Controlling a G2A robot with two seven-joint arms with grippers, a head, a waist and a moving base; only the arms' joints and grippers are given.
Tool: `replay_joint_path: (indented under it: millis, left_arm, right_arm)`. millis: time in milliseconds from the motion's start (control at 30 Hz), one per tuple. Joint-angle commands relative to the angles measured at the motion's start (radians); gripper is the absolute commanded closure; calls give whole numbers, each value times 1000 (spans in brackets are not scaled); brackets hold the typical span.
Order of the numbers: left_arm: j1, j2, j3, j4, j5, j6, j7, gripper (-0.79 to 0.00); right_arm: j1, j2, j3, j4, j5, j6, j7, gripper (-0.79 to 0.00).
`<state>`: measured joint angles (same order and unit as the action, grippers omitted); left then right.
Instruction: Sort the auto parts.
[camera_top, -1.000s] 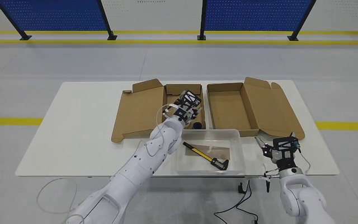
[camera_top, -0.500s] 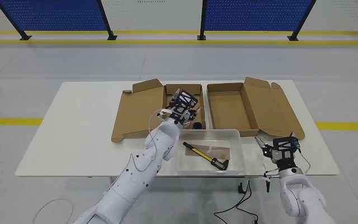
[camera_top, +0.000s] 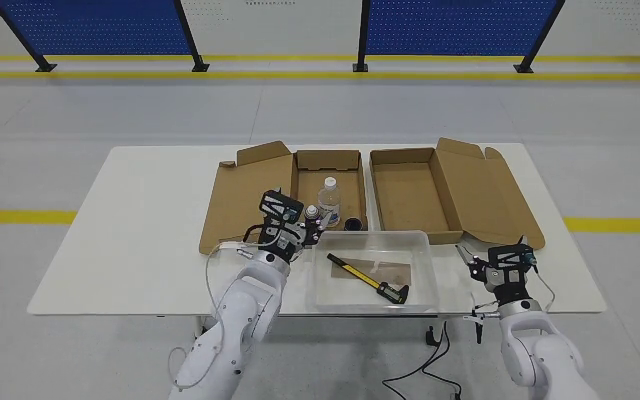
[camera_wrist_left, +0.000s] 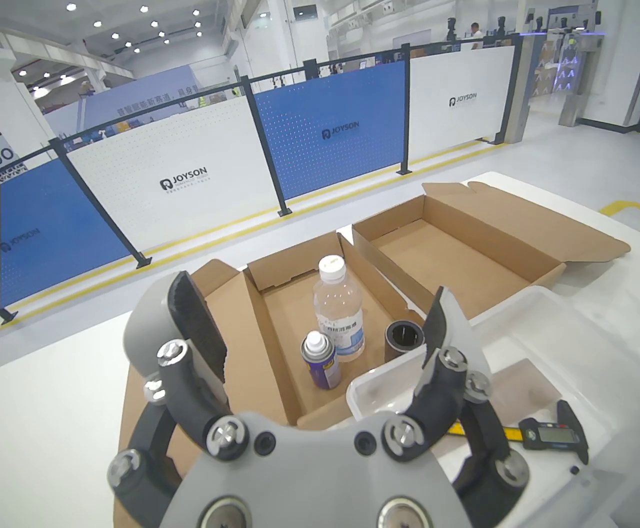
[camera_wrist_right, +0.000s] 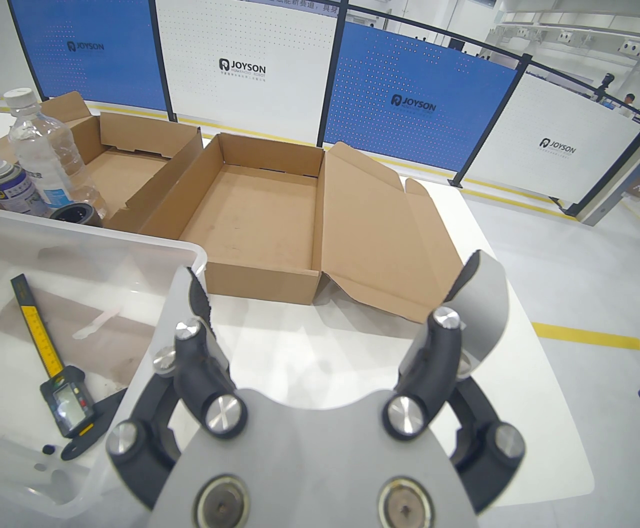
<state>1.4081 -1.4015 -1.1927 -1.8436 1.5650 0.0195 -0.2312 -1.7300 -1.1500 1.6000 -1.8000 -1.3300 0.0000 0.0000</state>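
A clear water bottle (camera_top: 329, 200) (camera_wrist_left: 339, 307), a small spray can (camera_top: 312, 214) (camera_wrist_left: 321, 360) and a black cylinder (camera_top: 351, 224) (camera_wrist_left: 403, 339) stand in the left cardboard box (camera_top: 330, 163). A yellow digital caliper (camera_top: 368, 280) (camera_wrist_right: 47, 360) lies in the clear plastic bin (camera_top: 425, 245). My left gripper (camera_top: 283, 222) (camera_wrist_left: 320, 320) is open and holds nothing, over the left box's flap, just beside the spray can. My right gripper (camera_top: 498, 262) (camera_wrist_right: 335, 290) is open near the table's front right edge, to the right of the bin.
A second cardboard box (camera_top: 405, 195) with nothing in it sits to the right of the first, its lid flap (camera_top: 490, 190) spread toward the table's right side. The left box's flap (camera_top: 245, 195) lies flat. The white table (camera_top: 140, 220) has free room at left.
My left arm has drawn back from above the left box toward the front left, leaving the water bottle standing upright in the box. The right arm has not moved.
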Motion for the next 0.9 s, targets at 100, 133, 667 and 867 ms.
replay_joint_path:
  millis: [100,133,667,867]
  left_arm:
    - [112,5,-12,-67,44,78,11,-785]
    - [137,5,-14,-79,38,95,20,-785]
    - [372,19,-69,-214,111,202,70,-785]
    - [372,19,-69,-214,111,202,70,-785]
  right_arm:
    - [0,0,0,0,0,0,0,-785]
    - [0,0,0,0,0,0,0,-785]
    - [0,0,0,0,0,0,0,-785]
    - [0,0,0,0,0,0,0,-785]
